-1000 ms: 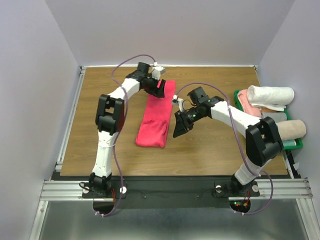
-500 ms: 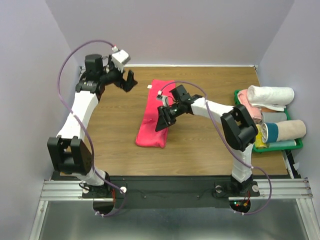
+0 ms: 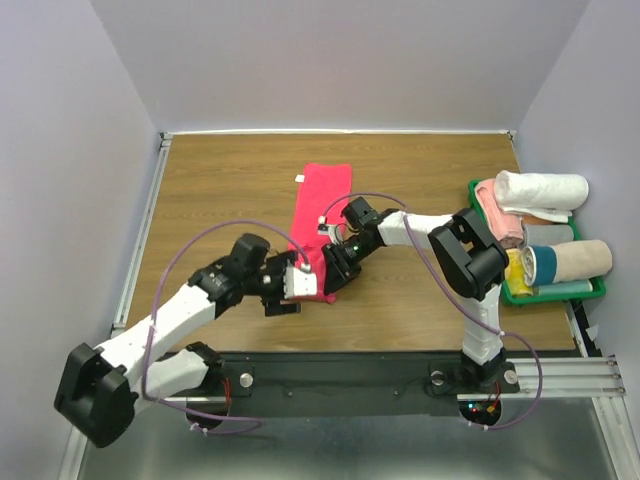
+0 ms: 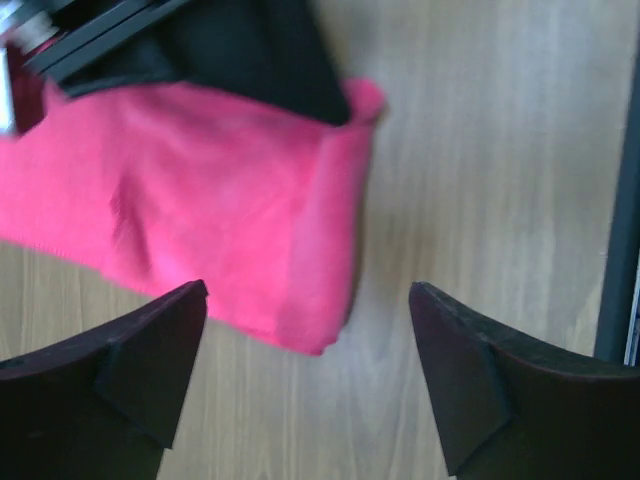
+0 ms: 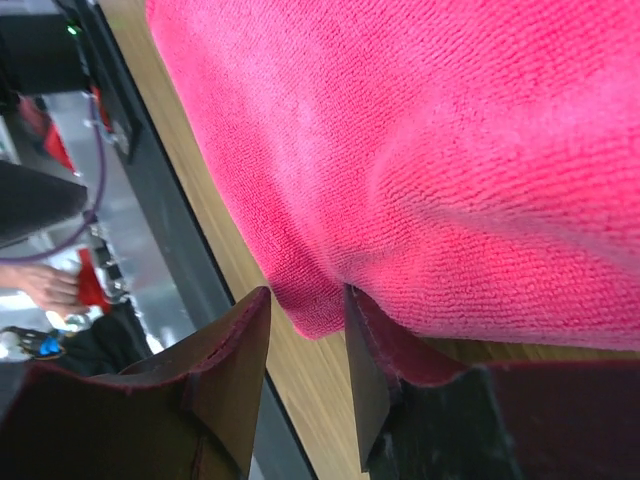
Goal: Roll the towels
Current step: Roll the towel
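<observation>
Fingers [image 5: 225, 385] of the right gripper [image 5: 307, 300] part open, just a corner of the pinkish-red towel [image 5: 420, 150] between their tips, left gripper [image 4: 308, 295] spread wide and empty above the same end; so thin a bite could slip and skew the roll.

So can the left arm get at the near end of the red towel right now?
Probably yes: the left gripper is open right at the red towel's near end, nothing between. The right gripper is at the other corner.
</observation>
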Controlling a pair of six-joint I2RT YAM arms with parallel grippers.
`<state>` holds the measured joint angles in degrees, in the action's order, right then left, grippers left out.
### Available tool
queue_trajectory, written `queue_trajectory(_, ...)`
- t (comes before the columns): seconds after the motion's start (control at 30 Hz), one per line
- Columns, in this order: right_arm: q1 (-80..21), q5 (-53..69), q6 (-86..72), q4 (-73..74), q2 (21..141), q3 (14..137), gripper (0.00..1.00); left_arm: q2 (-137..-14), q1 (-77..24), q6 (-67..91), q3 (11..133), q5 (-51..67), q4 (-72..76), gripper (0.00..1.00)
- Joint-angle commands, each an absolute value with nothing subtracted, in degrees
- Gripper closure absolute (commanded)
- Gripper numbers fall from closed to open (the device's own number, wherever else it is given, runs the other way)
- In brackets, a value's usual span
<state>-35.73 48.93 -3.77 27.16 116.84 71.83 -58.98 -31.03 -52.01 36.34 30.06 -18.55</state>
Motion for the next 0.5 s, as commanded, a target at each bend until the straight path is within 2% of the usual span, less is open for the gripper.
queue_trajectory(0.0, -35.42, 34.63, 4.48, 33.39, 117.78, 71.72, 0.59, -54.76, -40.41, -55.12, 29.11, 20.06, -8.21, 0.11)
queue_trajectory(0.37, -34.89, 40.86, 10.02, 38.76, 109.52, 74.35, 0.63, -60.03, -47.02, -59.93, 23.65, 13.80, 2.90, 0.23)
queue_trajectory(0.43, -34.37, 42.18, 8.62, 38.76, 108.55, 76.37, 0.63, -60.64, -47.81, -61.70, 22.77, 13.97, 3.43, 0.30)
queue_trajectory(0.47, -34.19, 42.80, 8.09, 38.76, 108.63, 78.20, 0.63, -60.82, -47.99, -62.05, 22.50, 13.97, 3.69, 0.36)
